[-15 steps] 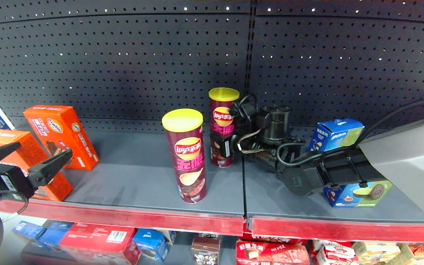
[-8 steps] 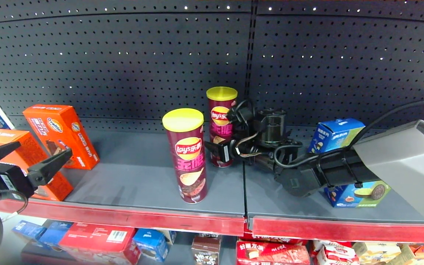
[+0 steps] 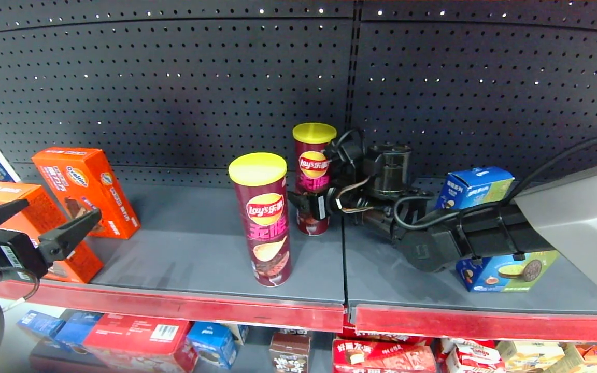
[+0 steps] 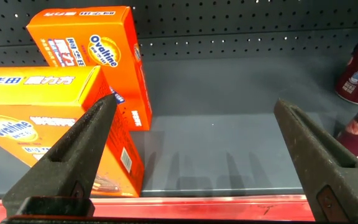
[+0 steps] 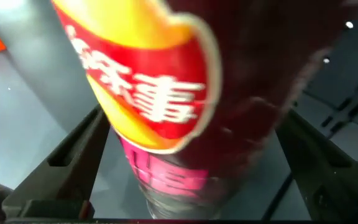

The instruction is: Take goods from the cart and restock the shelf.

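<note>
Two maroon chips cans with yellow lids stand on the grey shelf (image 3: 189, 243): one near the front (image 3: 265, 217), one behind it (image 3: 313, 155). My right gripper (image 3: 312, 201) is open around the rear can, one finger (image 3: 309, 205) crossing its front. In the right wrist view the rear can (image 5: 166, 81) sits between the fingers of my right gripper (image 5: 194, 168), with slim gaps at each side. My left gripper (image 3: 64, 207) hangs open and holds nothing at the shelf's front left edge. In the left wrist view, my left gripper (image 4: 196, 102) faces bare shelf.
Two orange boxes (image 3: 86, 189) (image 3: 34, 217) stand at the shelf's left, close to my left gripper. Two blue biscuit boxes (image 3: 474, 189) (image 3: 506, 269) sit behind and beneath the right arm. A perforated back panel (image 3: 174, 93) closes the rear. The shelf below (image 3: 143, 336) holds several packs.
The right gripper and the rear can shifted slightly left, then back right. The left arm stayed still.
</note>
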Controlling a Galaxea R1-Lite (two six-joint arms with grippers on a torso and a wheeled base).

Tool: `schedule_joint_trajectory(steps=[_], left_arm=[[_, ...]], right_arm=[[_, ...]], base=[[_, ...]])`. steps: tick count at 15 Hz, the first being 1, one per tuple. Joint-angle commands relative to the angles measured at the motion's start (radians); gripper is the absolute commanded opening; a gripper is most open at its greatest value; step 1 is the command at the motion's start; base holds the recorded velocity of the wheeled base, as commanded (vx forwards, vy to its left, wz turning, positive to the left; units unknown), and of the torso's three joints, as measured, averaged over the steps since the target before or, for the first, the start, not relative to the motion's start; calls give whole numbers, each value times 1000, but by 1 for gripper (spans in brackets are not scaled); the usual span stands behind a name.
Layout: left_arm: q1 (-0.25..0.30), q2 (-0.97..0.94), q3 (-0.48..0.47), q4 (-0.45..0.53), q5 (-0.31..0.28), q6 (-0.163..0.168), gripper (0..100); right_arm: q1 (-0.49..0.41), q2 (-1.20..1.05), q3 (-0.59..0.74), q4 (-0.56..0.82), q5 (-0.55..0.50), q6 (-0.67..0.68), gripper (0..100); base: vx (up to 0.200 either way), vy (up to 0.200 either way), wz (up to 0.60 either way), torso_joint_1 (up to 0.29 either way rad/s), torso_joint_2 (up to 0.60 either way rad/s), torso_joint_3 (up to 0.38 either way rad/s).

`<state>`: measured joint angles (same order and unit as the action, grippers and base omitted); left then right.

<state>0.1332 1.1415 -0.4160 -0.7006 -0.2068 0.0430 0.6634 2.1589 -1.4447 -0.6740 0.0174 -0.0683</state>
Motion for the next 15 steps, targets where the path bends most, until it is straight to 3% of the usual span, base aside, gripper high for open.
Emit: schedule_joint_trajectory(steps=[1, 8, 15], left_arm=[[0, 1, 0, 0, 0, 0, 100], [2, 1, -9, 0, 0, 0, 100], [2, 23, -7, 0, 0, 0, 100]], right_arm=[[-1, -41, 9, 2, -2, -1, 100], [1, -103, 61, 7, -10, -1, 100], [10, -271, 259, 7, -10, 2, 100]], base=[[0, 0, 0, 0, 0, 0], [0, 0, 0, 0, 0, 0], [0, 0, 0, 0, 0, 0]])
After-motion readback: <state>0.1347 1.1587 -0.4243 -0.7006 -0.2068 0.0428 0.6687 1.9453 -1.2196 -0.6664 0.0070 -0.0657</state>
